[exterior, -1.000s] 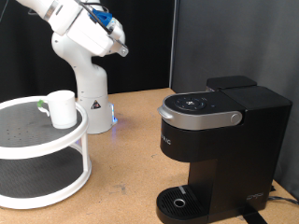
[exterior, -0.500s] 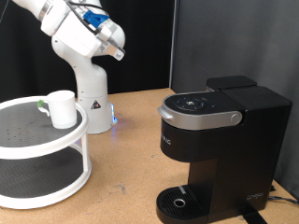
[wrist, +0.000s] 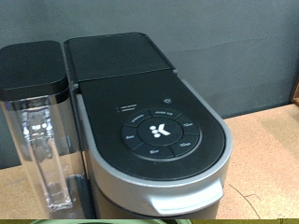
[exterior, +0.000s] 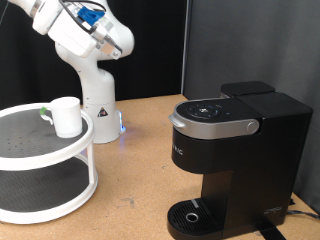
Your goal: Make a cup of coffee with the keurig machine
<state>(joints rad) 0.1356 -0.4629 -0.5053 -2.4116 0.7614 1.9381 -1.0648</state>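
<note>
Gripper: in frame in the exterior view, near the top edge; fingers not visible in the wrist view.
Keurig machine (exterior: 235, 160): base cropped by the exterior frame.
Small object behind the cup (exterior: 67, 116): mostly hidden, unidentifiable.
Button labels (wrist: 162, 131): too blurred to read.

We note arm (exterior: 75, 28) upper links swung further toward exterior view's left and top over last second; blue-cabled wrist section now nearer frame corner.
</note>
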